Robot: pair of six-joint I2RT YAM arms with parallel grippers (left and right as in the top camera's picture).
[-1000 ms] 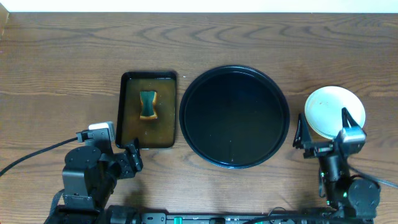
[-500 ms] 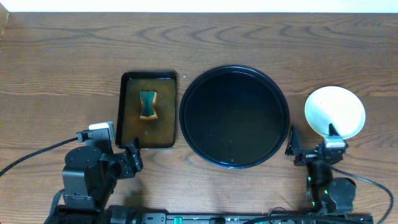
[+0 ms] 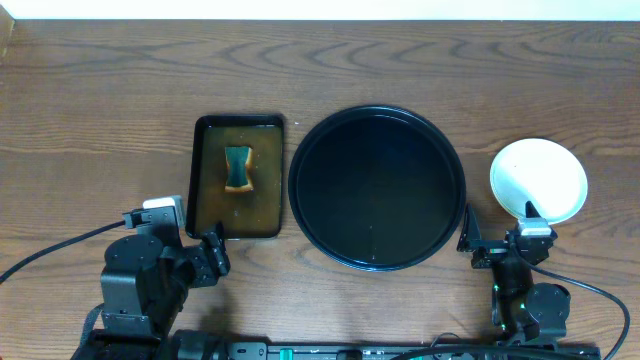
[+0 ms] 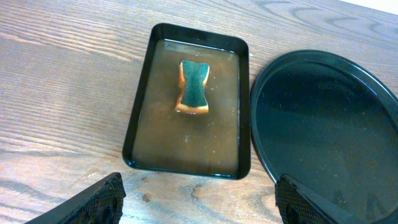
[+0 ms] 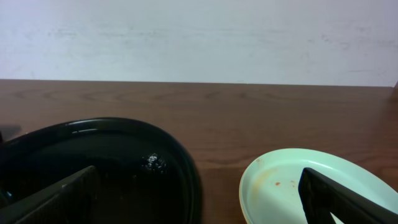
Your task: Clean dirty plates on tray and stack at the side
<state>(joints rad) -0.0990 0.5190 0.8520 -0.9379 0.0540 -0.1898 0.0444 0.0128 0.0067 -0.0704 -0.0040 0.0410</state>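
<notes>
The round, glossy black tray (image 3: 376, 190) with a raised rim sits centre frame on the wood-grain bench (image 3: 100, 90). The plates (image 3: 538, 180), smooth pale plastic, lie at right of frame, apart from the tray. Their number cannot be told, and the top one bears faint reddish specks. Left of the tray, a rectangular dark tray (image 3: 262, 205) holds brownish water and a waisted, green-topped sponge (image 3: 237, 167). Left gripper (image 4: 200, 202) and right gripper (image 5: 199, 199): jaws spread wide, gripping nothing.
</notes>
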